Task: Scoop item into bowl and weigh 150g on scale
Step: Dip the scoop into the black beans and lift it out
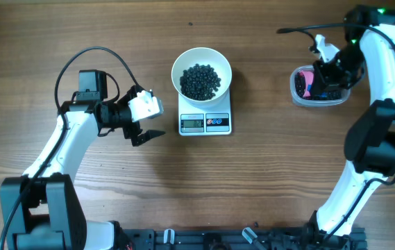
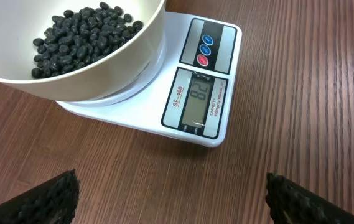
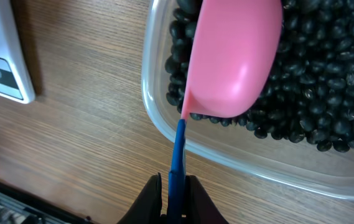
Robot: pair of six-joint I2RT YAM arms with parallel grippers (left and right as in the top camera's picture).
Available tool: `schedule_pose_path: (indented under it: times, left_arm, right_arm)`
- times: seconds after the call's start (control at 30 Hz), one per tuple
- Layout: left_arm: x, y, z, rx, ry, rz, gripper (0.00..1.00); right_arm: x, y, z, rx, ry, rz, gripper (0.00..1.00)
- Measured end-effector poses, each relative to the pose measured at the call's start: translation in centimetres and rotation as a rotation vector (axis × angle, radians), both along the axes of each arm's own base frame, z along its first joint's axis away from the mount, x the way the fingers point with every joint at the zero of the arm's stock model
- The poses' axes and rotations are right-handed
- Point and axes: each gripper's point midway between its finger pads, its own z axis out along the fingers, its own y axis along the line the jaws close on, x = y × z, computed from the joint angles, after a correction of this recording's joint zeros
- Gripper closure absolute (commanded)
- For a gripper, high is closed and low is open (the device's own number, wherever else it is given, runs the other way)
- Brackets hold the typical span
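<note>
Right hand point(image 3: 175, 190) dips the scoop point(image 3: 232, 56) into the tub point(image 3: 158, 118); the bowl point(image 2: 102, 68) sits on the scale point(image 2: 145, 106).

The right hand is pinched tight on the thin blue handle point(image 3: 178, 149), gripping it far back so the fingers stay out of the beans point(image 3: 326, 93). The pink scoop hangs bottom-up over the clear tub of beans, low enough to dig for more. The left hand point(image 2: 173, 196) is spread wide and holds nothing. It hovers low over the table point(image 1: 253, 180) and points at the scale, likely so its camera can watch the screen point(image 2: 201, 93). The white bowl rests on the scale with a heap of beans inside, so each new scoop gets weighed. The number is sideways. It looks like 82, but I am not sure, so more beans may be needed.
</note>
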Motion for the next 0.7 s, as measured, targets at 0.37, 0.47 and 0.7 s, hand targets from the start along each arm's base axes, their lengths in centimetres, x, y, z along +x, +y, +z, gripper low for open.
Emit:
schedule_pose_path:
  times: [0.37, 0.47, 0.7]
  left_arm:
    - [0.0, 0.0, 0.0, 0.000, 0.000, 0.000, 0.00]
    - [0.0, 0.0, 0.0, 0.000, 0.000, 0.000, 0.00]
    - [0.0, 0.0, 0.0, 0.000, 0.000, 0.000, 0.00]
  right_arm:
    - [-0.7, -5.7, 1.8, 0.288, -0.104, -0.205, 0.96]
    - [-1.1, -7.3, 2.6, 0.367, -0.150, -0.252, 0.96]
    - [0.4, -5.6, 4.6, 0.524, -0.263, -0.232, 0.96]
